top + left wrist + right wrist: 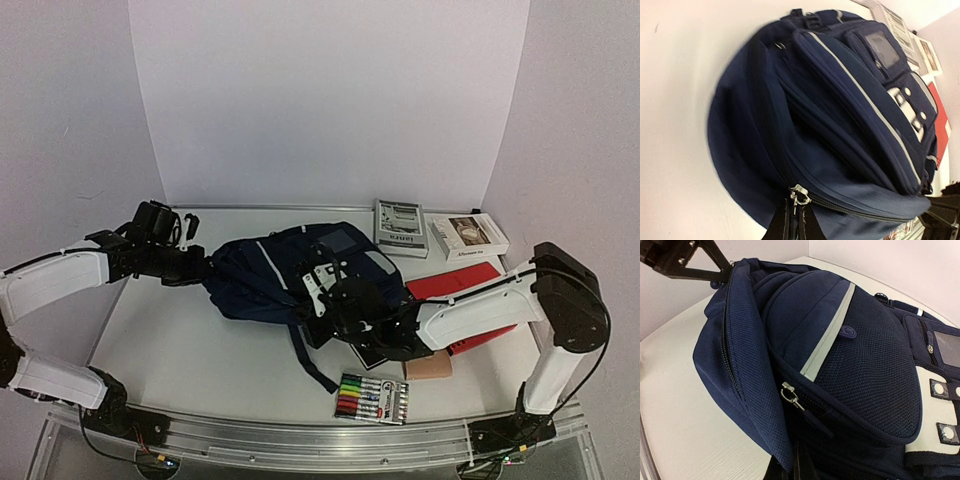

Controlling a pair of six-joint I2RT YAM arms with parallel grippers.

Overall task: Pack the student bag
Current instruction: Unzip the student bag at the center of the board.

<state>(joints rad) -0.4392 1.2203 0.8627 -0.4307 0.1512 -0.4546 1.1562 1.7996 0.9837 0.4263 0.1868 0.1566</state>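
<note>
The zipper pull of the student bag (260, 275) sits pinched in my left claw (796, 217) and fabric in my right claw (790, 466); I'd draw the zipper along gently with the left, the right holding the bag.

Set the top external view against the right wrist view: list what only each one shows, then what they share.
Only the top view: the marker pack, a red book, a grey box and a white box near the back wall. Only the right wrist view: a silver zipper pull and the mesh pocket close up. Both: the bag and the left hand at its edge.
</note>
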